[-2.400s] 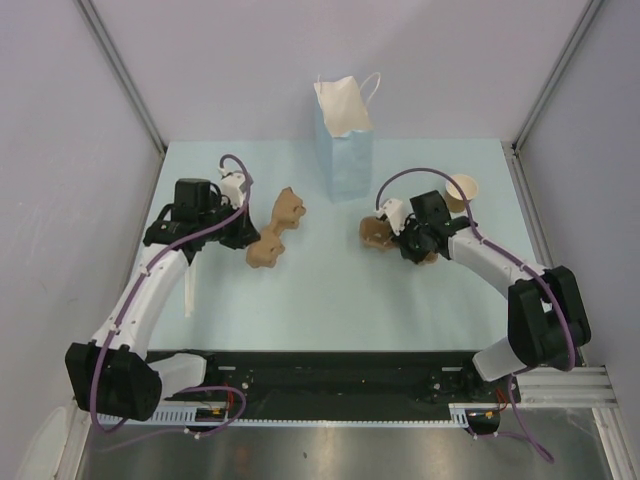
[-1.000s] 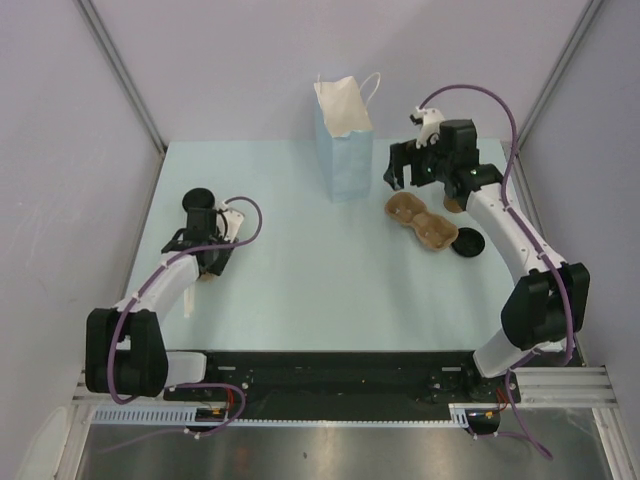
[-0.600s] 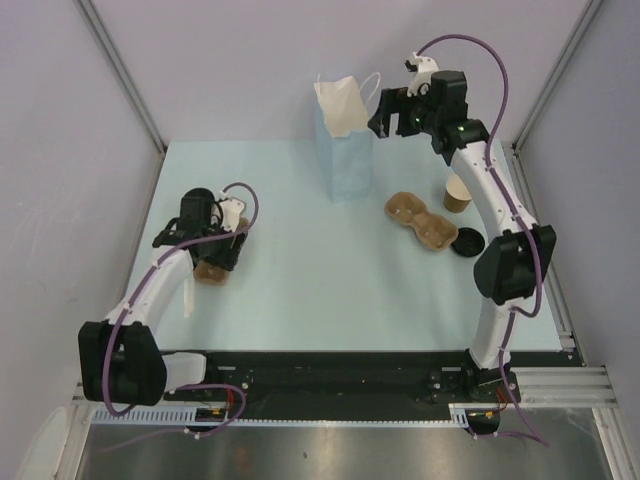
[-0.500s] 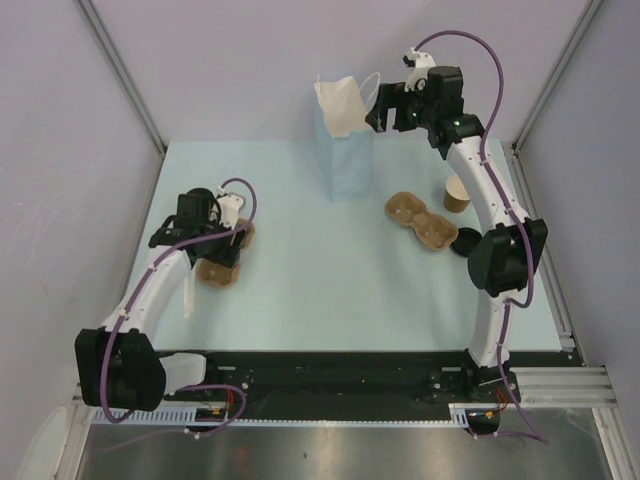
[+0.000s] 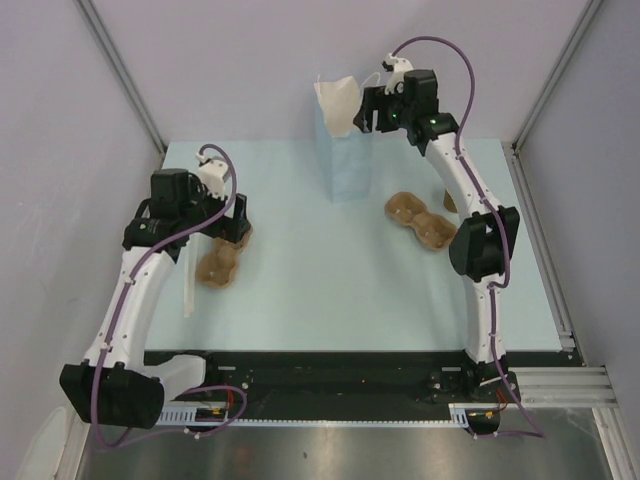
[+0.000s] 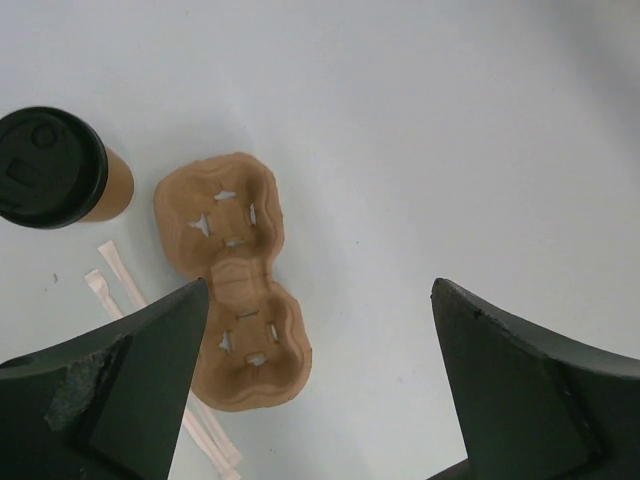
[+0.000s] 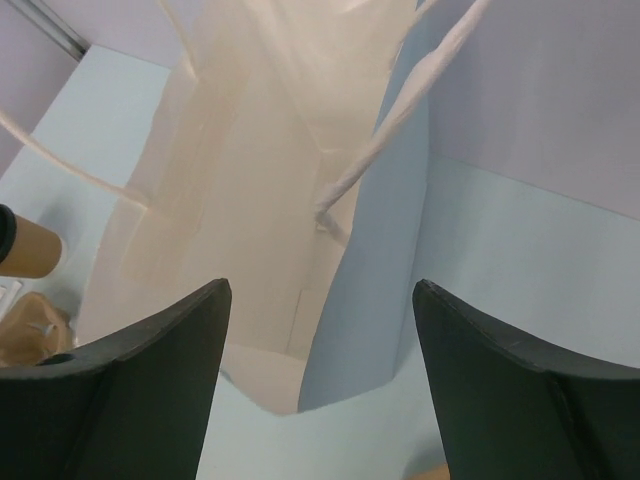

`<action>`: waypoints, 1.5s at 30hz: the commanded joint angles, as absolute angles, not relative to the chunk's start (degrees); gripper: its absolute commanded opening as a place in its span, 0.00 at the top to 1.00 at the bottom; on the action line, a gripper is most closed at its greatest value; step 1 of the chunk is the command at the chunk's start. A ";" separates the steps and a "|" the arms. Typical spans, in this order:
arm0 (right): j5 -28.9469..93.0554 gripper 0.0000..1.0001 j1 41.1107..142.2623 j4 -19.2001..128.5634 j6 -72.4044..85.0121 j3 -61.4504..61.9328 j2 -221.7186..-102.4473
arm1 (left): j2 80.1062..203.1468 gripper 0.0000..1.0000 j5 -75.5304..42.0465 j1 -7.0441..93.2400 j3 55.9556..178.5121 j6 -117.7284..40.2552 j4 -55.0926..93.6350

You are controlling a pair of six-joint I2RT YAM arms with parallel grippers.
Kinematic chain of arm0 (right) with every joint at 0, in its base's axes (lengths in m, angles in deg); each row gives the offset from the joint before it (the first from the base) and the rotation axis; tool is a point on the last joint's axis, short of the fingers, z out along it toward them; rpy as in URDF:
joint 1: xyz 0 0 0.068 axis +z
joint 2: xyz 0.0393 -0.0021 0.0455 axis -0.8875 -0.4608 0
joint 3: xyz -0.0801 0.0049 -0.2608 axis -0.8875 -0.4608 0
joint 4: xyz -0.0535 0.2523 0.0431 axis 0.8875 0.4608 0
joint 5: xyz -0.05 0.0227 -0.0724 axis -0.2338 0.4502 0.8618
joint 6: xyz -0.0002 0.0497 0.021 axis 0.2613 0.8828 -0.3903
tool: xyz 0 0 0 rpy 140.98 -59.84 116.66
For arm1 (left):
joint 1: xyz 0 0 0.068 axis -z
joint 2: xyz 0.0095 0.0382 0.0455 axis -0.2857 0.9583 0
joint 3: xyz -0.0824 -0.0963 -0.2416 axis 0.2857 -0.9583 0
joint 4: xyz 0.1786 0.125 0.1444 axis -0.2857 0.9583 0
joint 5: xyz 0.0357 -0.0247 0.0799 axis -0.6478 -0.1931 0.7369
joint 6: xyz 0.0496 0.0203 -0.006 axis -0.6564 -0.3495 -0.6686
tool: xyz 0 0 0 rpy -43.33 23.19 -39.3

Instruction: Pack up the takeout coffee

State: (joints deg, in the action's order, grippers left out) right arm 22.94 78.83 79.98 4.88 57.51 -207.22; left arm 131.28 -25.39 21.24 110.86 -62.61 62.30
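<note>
The takeout coffee [image 6: 52, 170] stands upright on the table [image 6: 450, 120] with its black lid on and facing up, so I judge its long axis as vertical. It is on my left side, just beside one end of a brown pulp carrier [image 6: 240, 300] and, as far as I can see, not touching it. Some thin white sticks [image 6: 122, 280] lie near both. The cup is well apart from the blue paper bag [image 7: 260, 200].

My left gripper [image 6: 318, 290] hangs above the carrier with its fingers spread wide and nothing between them. The cup is only at the corner of this wrist view, so I am not lined up on it. My right gripper [image 7: 320, 290] is also spread and empty. It hovers at the open mouth of the bag, close to a white handle [image 7: 400, 110].

What could go wrong, in my opinion:
- If I close too hard on the paper wall, the cup may be crushed and the lid may pop off.
- If I tilt it during the carry, it may spill.
- The bag is tall and light, so catching the handle could tip it over.
</note>
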 commanded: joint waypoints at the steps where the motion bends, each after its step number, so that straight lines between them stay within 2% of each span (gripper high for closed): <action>1: 25.54 0.36 79.26 79.40 3.80 60.92 -210.19 | 129.59 0.00 -29.40 21.34 115.11 -57.71 61.72; 3: 24.93 0.52 79.43 79.57 3.97 61.27 -210.90 | 128.98 0.00 -30.27 21.08 115.99 -56.13 60.84; 4: 24.67 0.69 79.52 79.57 4.41 61.28 -210.90 | 128.71 0.01 -30.02 21.08 116.25 -55.42 59.97; 6: 23.79 0.85 79.70 79.84 5.20 61.02 -210.55 | 128.27 0.01 -29.23 20.56 117.39 -52.79 59.17; 7: 23.61 1.00 80.05 80.01 6.16 60.49 -210.03 | 128.10 0.01 -29.31 20.47 117.75 -52.17 58.21; 13: 21.41 1.00 82.15 81.77 10.65 53.91 -199.85 | 126.60 0.01 -26.95 19.94 119.24 -48.39 54.34; 22: 32.04 1.00 91.90 84.24 21.72 23.25 -171.14 | 126.43 0.00 -27.99 19.06 117.14 -41.88 48.03; 24: 41.56 1.00 94.89 83.71 23.04 15.80 -166.37 | 125.37 0.00 -28.86 19.06 114.51 -40.39 46.08; 27: 52.21 1.00 100.95 84.93 23.22 11.28 -160.38 | 125.46 0.01 -30.27 19.06 112.66 -38.46 44.84; 33: 60.26 1.00 108.79 85.46 20.41 5.03 -156.50 | 126.77 0.00 -33.88 19.06 110.46 -35.38 44.84; 34: 60.17 0.96 108.88 85.72 20.58 4.07 -156.33 | 126.86 0.01 -34.23 19.06 110.37 -35.20 45.10; 35: 59.91 0.89 109.05 86.34 20.84 3.80 -155.98 | 126.95 0.01 -34.23 19.06 110.19 -35.11 45.28; 36: 59.65 0.65 108.97 86.86 20.59 3.54 -155.80 | 126.95 0.01 -34.23 19.06 110.10 -35.11 45.63; 38: 57.81 0.48 108.97 87.83 17.97 3.53 -154.58 | 126.95 0.01 -35.28 19.06 110.10 -35.90 46.24; 39: 57.37 0.34 108.97 88.01 16.47 3.53 -153.70 | 127.04 0.01 -35.46 19.06 110.19 -35.99 46.94; 41: 54.14 0.22 108.01 87.58 10.26 3.97 -151.85 | 126.69 0.01 -36.69 19.06 110.28 -36.60 47.48; 42: 52.11 0.07 107.04 87.14 8.47 4.32 -149.67 | 126.52 0.01 -37.22 19.06 110.28 -36.95 47.91; 43: 49.30 0.02 105.73 85.57 6.28 4.67 -148.43 | 126.25 0.02 -38.70 19.06 110.19 -37.04 48.00; 45: 36.40 0.00 100.89 82.84 -0.29 5.11 -144.40 | 125.99 0.03 -40.55 19.06 109.67 -38.18 48.18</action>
State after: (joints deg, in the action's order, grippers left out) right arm 51.66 107.01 88.85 12.37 2.93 -153.38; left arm 127.23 -35.33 19.41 110.10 -36.86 47.85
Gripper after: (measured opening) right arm 0.974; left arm 0.985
